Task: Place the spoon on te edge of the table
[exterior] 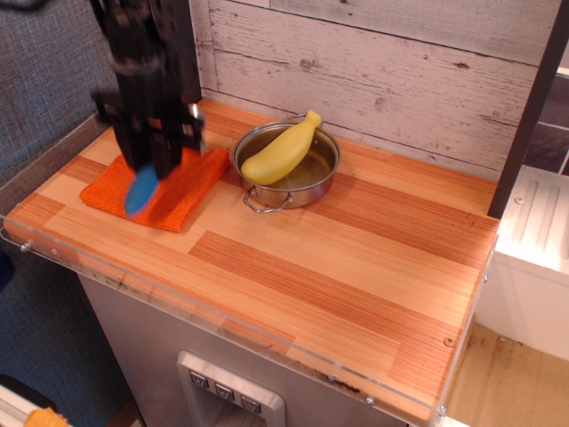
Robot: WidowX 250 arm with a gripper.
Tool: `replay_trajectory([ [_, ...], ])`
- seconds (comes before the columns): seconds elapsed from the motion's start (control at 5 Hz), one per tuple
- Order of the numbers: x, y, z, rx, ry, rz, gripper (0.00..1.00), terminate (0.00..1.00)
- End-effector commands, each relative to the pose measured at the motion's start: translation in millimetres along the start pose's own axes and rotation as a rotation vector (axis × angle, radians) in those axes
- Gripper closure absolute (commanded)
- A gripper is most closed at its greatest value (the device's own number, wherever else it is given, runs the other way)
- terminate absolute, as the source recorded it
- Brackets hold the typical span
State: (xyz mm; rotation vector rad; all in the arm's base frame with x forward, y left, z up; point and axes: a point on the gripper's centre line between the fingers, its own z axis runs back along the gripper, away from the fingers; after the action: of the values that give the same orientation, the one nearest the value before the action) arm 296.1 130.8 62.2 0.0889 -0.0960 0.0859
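My gripper [149,165] is at the back left of the table [356,267], blurred by motion, and is shut on the spoon [140,190]. The spoon's thick blue handle hangs out below the fingers, lifted just above the orange cloth [182,191]. Its silver bowl is mostly hidden behind the gripper. The table is a wooden butcher-block top with a clear acrylic rim [222,322] along its front edge.
A steel pan [307,178] with a yellow banana [280,149] in it stands right of the cloth, near the plank back wall. A dark post [529,116] rises at the table's right end. A grey fabric panel is on the left.
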Motion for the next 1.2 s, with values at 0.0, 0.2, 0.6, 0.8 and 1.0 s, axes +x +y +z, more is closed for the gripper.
replay_trajectory([
  [0.0, 0.7, -4.1, 58.6, -0.013, -0.106, 0.049, 1.0, 0.0],
  [0.2, 6.6, -52.7, 61.8, -0.091, -0.1, -0.025, 1.0, 0.0],
  [0.6, 12.0, -155.0, 58.8, -0.128, -0.079, -0.167, 1.0, 0.0],
  [0.8, 21.8, -198.0, 46.6, -0.131, -0.074, -0.19, 1.0, 0.0],
  [1.0, 38.3, -220.8, 27.5, -0.126, -0.056, -0.187, 1.0, 0.0],
])
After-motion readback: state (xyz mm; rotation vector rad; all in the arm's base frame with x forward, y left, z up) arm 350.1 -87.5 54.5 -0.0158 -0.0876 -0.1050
